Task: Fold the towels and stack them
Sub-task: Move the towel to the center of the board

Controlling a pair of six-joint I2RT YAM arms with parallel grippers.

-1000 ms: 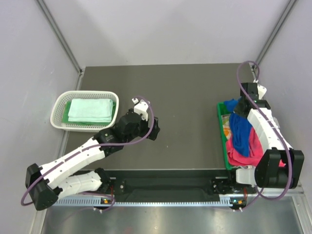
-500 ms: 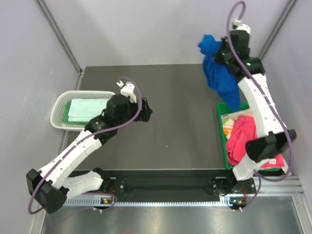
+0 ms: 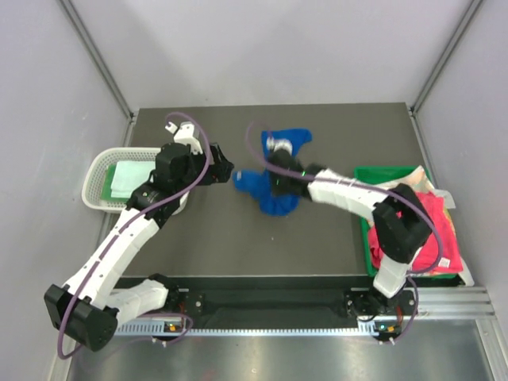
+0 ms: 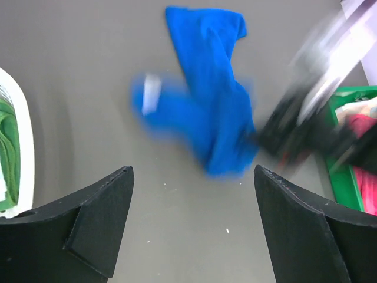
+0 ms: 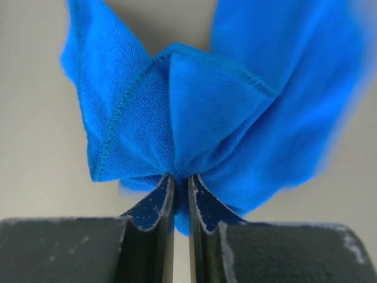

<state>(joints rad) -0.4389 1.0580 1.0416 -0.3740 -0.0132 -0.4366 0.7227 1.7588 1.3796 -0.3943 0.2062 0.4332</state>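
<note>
At 9 o'clock sits a white basket (image 3: pixel 95 168), at 3 o'clock a green bin (image 3: pixel 385 171). Between them on the tabletop (image 3: pixel 317 238), the right tool (image 5: pixel 181 183) pinches the crumpled blue towel (image 3: pixel 274 194); the left tool (image 4: pixel 193 171) gapes wide.

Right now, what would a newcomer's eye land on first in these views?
The royal blue towel lies crumpled mid-table, pinched in the shut right gripper, with the left gripper hovering open just to its left. Next come the pink towel heaped in the green bin at the right edge, and the folded towels in the white basket at the left.
</note>
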